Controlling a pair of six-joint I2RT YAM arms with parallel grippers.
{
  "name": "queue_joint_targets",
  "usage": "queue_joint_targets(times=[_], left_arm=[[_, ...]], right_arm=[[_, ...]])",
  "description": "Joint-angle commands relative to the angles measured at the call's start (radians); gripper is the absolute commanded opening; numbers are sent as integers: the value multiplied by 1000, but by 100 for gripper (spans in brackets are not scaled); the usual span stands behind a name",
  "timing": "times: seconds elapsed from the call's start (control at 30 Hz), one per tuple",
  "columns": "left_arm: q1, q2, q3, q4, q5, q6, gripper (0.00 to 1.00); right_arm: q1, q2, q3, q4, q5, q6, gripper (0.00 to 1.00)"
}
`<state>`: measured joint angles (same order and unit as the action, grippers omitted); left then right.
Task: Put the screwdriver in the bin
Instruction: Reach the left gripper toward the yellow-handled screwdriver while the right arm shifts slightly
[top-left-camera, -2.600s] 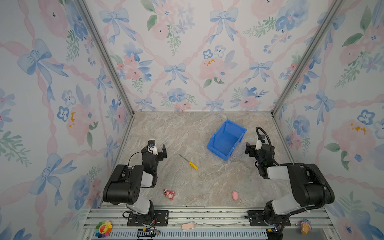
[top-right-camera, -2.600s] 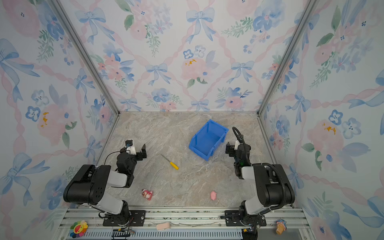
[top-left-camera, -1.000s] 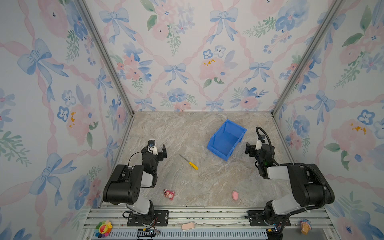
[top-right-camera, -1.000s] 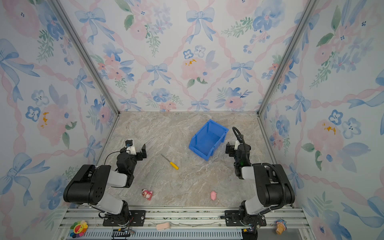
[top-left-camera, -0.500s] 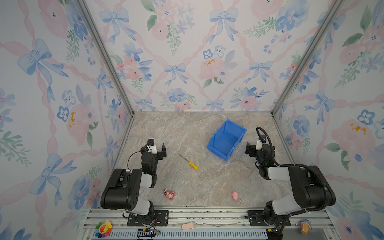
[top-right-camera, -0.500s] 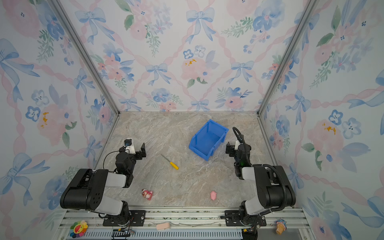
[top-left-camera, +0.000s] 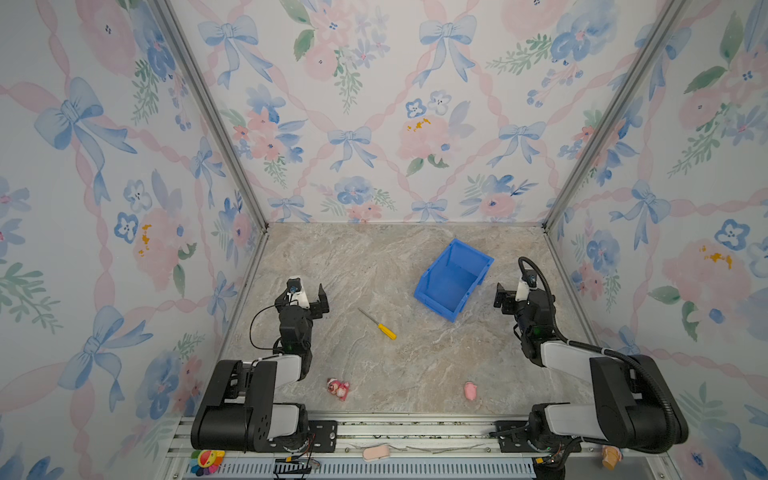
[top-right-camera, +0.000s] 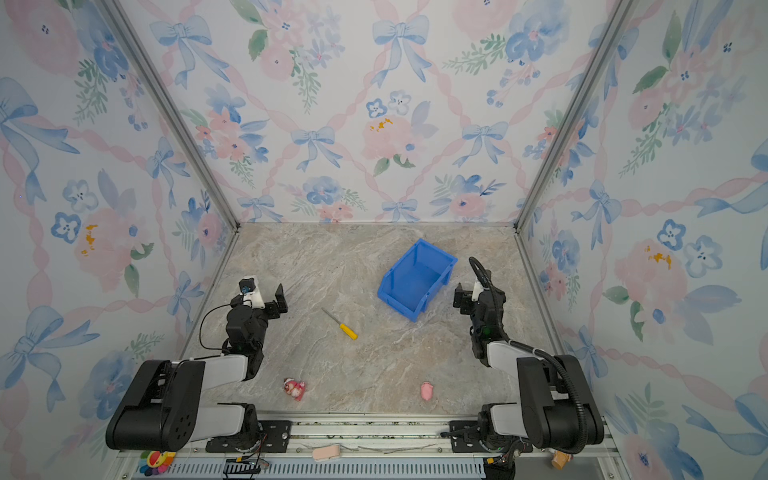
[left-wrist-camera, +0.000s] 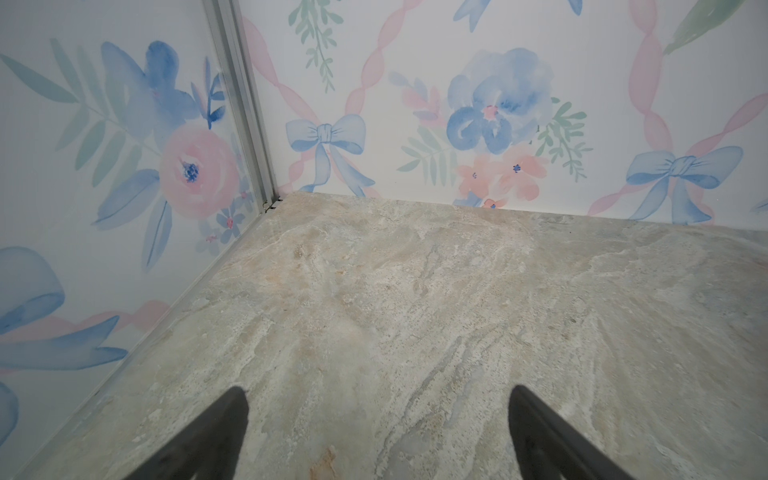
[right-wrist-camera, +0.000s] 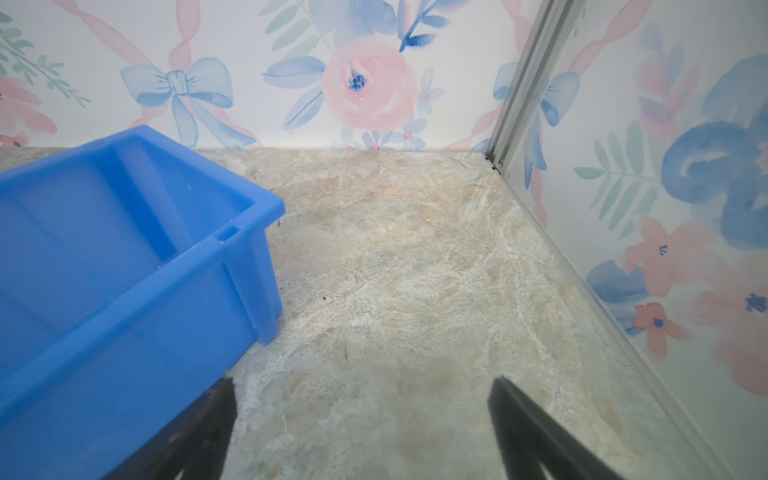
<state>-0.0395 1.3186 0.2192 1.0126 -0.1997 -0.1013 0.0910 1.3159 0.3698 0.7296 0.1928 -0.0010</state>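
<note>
Both arms have stirred: their upper links have shifted a little and the left hand (top-left-camera: 305, 295) has crept slightly toward the upper left of the frame. The screwdriver (top-left-camera: 378, 324) and bin (top-left-camera: 434, 306) have not moved. Both hands are spread wide and hold nothing. The screwdriver lies flat mid-tabletop (top-left-camera: 374, 266), lower left of the bin and well apart from either hand. The reach looks barely begun, and pickup is still to do.
</note>
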Motion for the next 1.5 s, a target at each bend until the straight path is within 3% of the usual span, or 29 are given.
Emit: queue_joint_targets(times=[0.0,0.2,0.37,0.63,0.93,1.1,1.23,1.47], left_arm=[[-7,-42,20,-123,-42,-56,98],[-68,-92,130,-367,-109,-36,98],[-71,-112,239,-579,-60,-46,98],[-120,-124,406,-979,-86,-228,98],[-190,-104,534,-1283,-17,-451,98],[-288,-61,554,-1349,-4,-563,98],[-375,-34,552,-1362,-10,-651,98],[-530,26,577,-1399,-39,-818,98]], right_arm=[[55,-104,35,-161,79,4,97],[198,-260,107,-432,196,-69,97],[324,-378,119,-572,285,-70,97],[423,-471,201,-849,326,29,97],[471,-558,292,-1098,293,186,97],[470,-491,408,-1267,227,319,97],[472,-420,451,-1303,140,340,97],[474,-433,461,-1302,66,313,97]])
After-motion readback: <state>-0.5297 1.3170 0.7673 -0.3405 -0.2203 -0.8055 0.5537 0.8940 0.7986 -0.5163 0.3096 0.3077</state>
